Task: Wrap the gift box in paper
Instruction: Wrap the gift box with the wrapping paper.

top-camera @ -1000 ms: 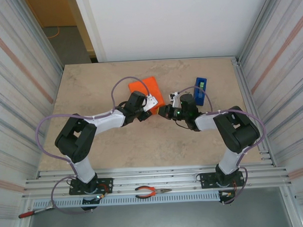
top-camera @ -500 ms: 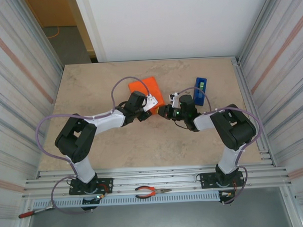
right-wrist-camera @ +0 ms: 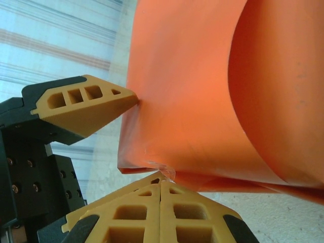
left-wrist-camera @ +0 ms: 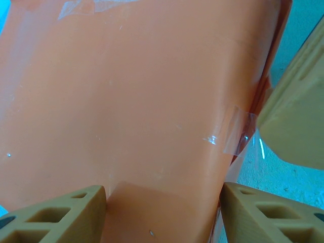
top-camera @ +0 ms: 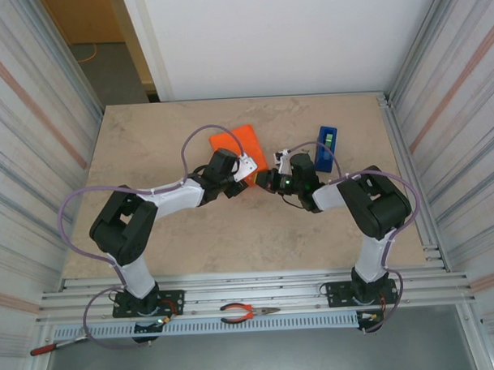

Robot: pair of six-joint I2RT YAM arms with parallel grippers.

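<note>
At table's centre-back, gift box [top-camera: 242, 143] sits inside paper [right-wrist-camera: 182, 96]. I read left gripper [left-wrist-camera: 164, 205] part open at its near end. Right gripper [right-wrist-camera: 161, 188], pressed shut, touches paper's lower edge just right of it. Right arm nearer for fold.

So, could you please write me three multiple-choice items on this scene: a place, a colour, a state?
1. Where is the tape dispenser relative to the gift box? A. left of it B. right of it C. on top of it
2. What colour is the tape dispenser? A. blue B. red C. white
3. How does the right gripper stand? A. wide open B. clamped on pliers C. shut
B: the top view shows it to the box's right. A: its body is blue. C: its jaws are pressed together.
</note>
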